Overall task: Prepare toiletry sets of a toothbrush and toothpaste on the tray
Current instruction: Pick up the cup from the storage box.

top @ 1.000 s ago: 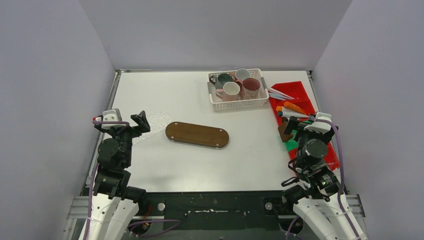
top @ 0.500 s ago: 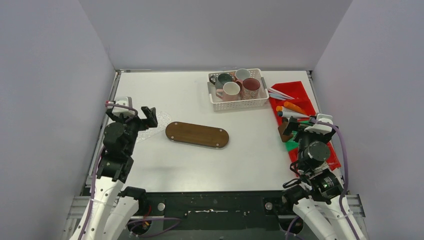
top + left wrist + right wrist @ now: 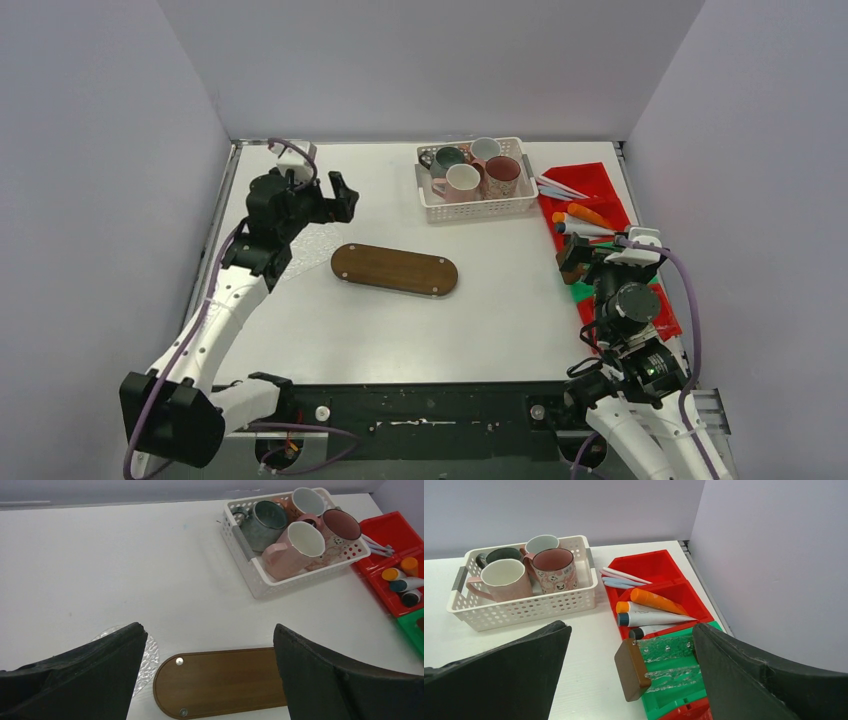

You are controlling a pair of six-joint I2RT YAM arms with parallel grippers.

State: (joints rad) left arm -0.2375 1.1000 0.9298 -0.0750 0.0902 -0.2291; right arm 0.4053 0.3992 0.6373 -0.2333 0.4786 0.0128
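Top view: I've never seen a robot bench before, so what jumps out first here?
The white basket at the far side, packed with four mugs, stands out first. Beside it, along the right edge, are bright red bins of tubes and toothbrushes. In the middle lies a bare oval wooden tray, with the left gripper raised near its left end, jaws wide open.

White table (image 3: 330,320), pale grey walls (image 3: 100,150) – 3 sides, even light
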